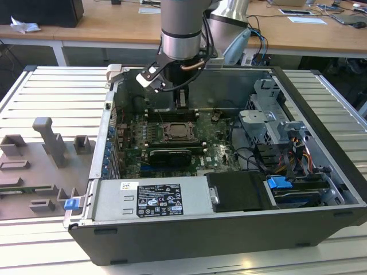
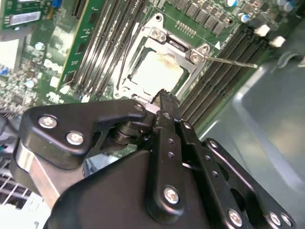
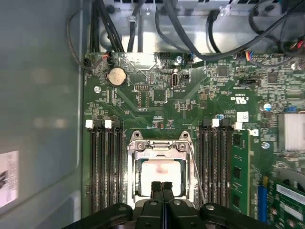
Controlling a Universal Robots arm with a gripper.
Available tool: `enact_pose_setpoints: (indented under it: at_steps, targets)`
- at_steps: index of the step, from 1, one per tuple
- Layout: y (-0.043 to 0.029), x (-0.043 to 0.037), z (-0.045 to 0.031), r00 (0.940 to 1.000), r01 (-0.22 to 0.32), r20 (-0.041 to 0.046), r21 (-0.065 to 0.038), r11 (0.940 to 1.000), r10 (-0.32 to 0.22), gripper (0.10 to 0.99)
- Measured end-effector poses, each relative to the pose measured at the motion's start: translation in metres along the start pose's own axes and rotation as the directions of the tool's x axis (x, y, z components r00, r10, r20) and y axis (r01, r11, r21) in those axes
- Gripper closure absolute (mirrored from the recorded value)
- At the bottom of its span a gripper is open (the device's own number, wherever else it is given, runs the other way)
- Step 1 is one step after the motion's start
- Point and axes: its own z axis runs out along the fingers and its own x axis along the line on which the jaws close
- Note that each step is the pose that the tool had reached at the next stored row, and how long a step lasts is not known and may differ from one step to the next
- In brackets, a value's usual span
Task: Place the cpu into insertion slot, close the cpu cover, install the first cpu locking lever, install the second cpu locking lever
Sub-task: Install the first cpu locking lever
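Open computer case lying on a slatted table, seen from beside it. The arm reaches down into the case from above, over the green board. The gripper hangs some way above the board; its fingers are pressed together tip to tip with nothing between them, as both wrist views show. The tips do not touch the socket. The cover lies flat on the slot, between two banks of memory slots. The cpu sits in the slot, its pale top showing through the cover's cut-out. One thin lever stands out slantwise from a socket corner, across the memory slots.
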Motion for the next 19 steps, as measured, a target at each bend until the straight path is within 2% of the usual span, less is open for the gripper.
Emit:
enact_pose_setpoints:
  at_steps: [1,2,4,5,8,19]
  targets:
    - [0.0005,0.0002,-0.0095,1.0000,0.000,0.0006,0.000,1.0000,0.000,0.980]
    - [0.0006,0.0003,-0.0116,1.0000,0.000,0.0007,0.000,1.0000,0.000,0.980]
    - [0.0006,0.0006,-0.0122,0.9998,0.017,-0.0003,0.000,0.9998,-0.017,0.980]
    - [0.0006,0.0007,-0.0122,0.9984,0.056,-0.0022,0.001,0.9984,-0.056,0.980]
    - [0.0006,0.0007,-0.0122,0.9948,0.102,-0.0044,0.001,0.9948,-0.102,0.980]
    - [0.0006,0.0007,-0.0122,0.9880,0.154,-0.0071,0.001,0.9881,-0.154,0.980]
